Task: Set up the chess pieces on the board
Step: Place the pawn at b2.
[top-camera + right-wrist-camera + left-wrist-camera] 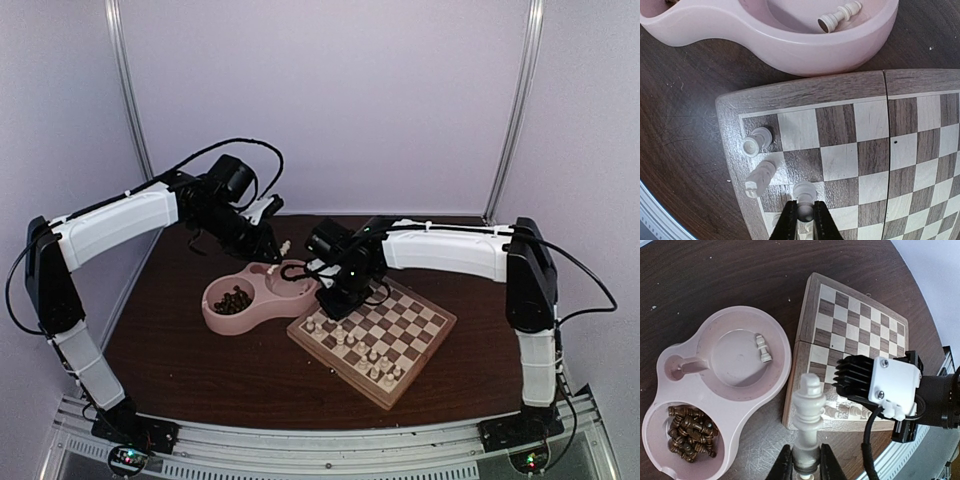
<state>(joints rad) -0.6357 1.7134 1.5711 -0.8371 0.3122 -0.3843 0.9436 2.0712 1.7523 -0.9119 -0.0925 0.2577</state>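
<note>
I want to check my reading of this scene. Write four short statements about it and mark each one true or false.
1. The left claw holds a tall white piece. True.
2. The dark pieces stand on the board. False: they lie in one bowl of the dish.
3. The right claw grips a small white piece near the board's edge. True.
4. The dish's other bowl is empty. False: a lone white piece lies in it.
</note>
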